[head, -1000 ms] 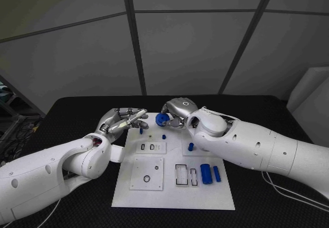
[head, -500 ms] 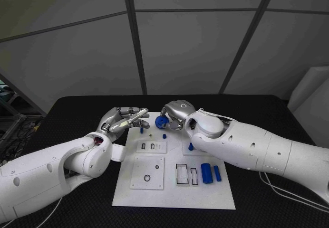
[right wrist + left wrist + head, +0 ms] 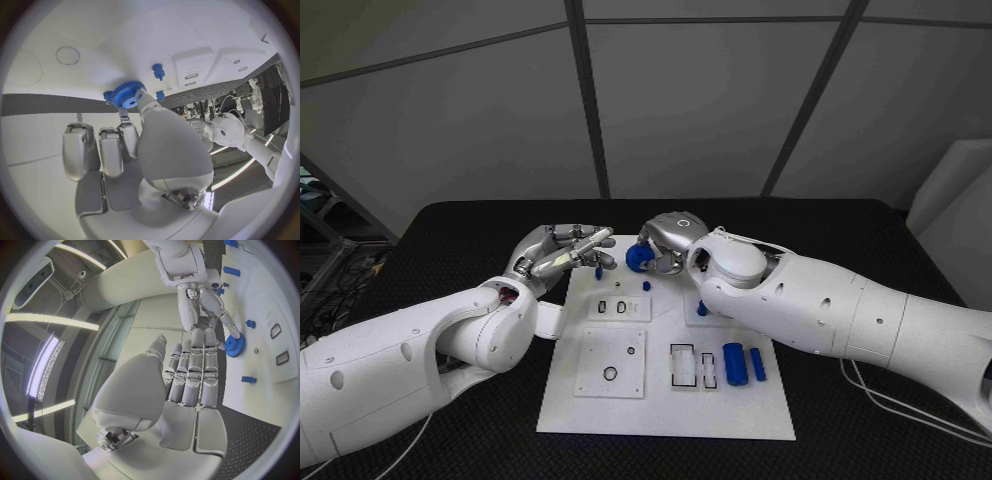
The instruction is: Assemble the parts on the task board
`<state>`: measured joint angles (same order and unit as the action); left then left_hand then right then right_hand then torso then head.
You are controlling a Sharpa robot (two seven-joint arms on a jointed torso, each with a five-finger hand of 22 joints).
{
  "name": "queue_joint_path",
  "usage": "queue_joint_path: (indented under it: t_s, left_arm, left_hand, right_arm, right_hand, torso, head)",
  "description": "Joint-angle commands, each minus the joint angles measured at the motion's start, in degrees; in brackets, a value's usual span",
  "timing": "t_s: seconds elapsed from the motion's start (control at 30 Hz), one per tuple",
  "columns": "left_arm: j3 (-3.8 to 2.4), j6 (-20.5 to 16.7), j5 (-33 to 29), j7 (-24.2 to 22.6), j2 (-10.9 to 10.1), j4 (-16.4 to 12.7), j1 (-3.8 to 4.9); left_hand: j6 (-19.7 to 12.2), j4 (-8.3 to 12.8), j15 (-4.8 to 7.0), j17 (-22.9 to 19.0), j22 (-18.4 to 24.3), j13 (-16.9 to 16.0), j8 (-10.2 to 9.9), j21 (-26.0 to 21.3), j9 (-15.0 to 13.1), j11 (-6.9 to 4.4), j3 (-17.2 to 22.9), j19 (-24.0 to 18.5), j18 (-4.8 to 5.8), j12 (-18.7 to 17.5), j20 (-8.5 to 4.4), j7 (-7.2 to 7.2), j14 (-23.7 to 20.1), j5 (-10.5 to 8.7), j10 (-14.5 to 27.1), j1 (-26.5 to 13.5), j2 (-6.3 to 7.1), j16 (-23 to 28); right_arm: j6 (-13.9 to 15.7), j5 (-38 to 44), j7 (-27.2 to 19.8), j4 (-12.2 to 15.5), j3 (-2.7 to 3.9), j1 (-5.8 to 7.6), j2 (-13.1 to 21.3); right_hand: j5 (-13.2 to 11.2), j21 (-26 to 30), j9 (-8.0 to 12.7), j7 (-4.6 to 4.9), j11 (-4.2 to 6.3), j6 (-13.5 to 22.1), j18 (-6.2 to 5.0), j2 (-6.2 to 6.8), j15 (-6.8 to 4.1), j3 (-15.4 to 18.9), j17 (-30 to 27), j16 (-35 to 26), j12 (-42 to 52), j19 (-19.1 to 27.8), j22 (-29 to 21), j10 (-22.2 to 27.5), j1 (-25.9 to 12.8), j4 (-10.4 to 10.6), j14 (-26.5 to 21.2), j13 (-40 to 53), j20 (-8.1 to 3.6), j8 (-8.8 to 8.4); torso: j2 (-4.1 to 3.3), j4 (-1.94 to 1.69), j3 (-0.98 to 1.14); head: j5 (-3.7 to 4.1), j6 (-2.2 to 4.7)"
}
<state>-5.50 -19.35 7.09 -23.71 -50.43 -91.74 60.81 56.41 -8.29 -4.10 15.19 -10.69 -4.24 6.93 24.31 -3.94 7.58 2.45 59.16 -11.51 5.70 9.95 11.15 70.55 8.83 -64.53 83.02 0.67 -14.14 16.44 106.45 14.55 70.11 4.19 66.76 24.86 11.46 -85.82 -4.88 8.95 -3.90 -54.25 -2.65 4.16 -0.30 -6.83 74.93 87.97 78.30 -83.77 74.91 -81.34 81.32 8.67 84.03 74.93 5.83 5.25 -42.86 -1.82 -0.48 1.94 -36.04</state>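
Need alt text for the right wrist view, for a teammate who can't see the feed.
The right hand pinches a blue gear at its fingertips, close over the white task board. A small blue peg stands on the board just beyond the gear.

We see the task board (image 3: 668, 410) lying mid-desk (image 3: 877, 230). At its far edge a gear (image 3: 639, 256) sits between the left robot hand (image 3: 560, 252) and right robot hand (image 3: 669, 240). Two cylinders (image 3: 733, 359) lie on its near right part.
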Motion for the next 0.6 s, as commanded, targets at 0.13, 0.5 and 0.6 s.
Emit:
queue_joint_path:
  t_s: [0.13,0.5,0.6]
  left_arm:
    - [-0.05,0.7,0.3,0.4,0.1,-0.1,0.1]
    - [-0.05,0.5,0.3,0.6,0.2,0.0,0.1]
    - [-0.05,0.4,0.3,0.7,0.2,0.0,0.1]
  left_hand:
    - [0.0,0.0,-0.1,0.1,0.0,0.0,-0.3,0.1,0.0,0.23,0.2,-0.3,1.14,-0.4,0.23,0.34,-0.3,-0.33,-0.1,-0.2,-0.16,0.4]
    - [0.0,-0.1,-0.11,0.1,0.0,-0.1,-0.4,0.1,0.0,0.24,0.3,-0.3,1.14,-0.4,0.24,0.36,-0.3,-0.34,-0.1,-0.2,-0.17,0.4]
    - [0.0,-0.1,-0.11,0.1,0.0,-0.1,-0.4,0.1,0.0,0.25,0.3,-0.3,1.14,-0.4,0.24,0.37,-0.3,-0.34,-0.1,-0.2,-0.17,0.4]
  right_arm:
    - [-2.2,-0.8,-0.3,-0.4,0.0,0.09,-0.3]
    - [-3.4,-2.3,-0.2,-0.7,-0.01,0.09,-0.5]
    - [-4.1,-2.9,-0.3,-0.7,-0.01,0.09,-0.4]
  right_hand:
    - [-0.9,0.3,0.6,0.45,-0.49,2.2,0.45,0.7,0.42,0.4,10.4,0.3,-1.0,-0.2,4.9,1.2,-2.2,0.6,5.0,1.7,0.43,-1.57]
    - [0.0,0.3,0.9,1.1,-1.19,5.7,0.41,1.01,1.08,0.6,10.9,0.5,-1.5,-0.1,4.8,1.7,-7.7,5.6,5.1,1.4,1.11,-1.59]
    - [2.4,0.3,0.7,1.05,-1.19,4.7,0.42,-0.25,1.11,0.7,11.0,0.5,-1.3,-0.1,4.9,1.6,-10.7,7.8,5.1,1.7,1.17,-1.37]
  torso:
    - [0.01,-0.01,0.01]
    - [0.01,0.02,0.05]
    - [0.01,0.02,0.04]
  head:
    - [-0.03,-0.11]
    - [0.05,-0.09]
    - [0.03,-0.08]
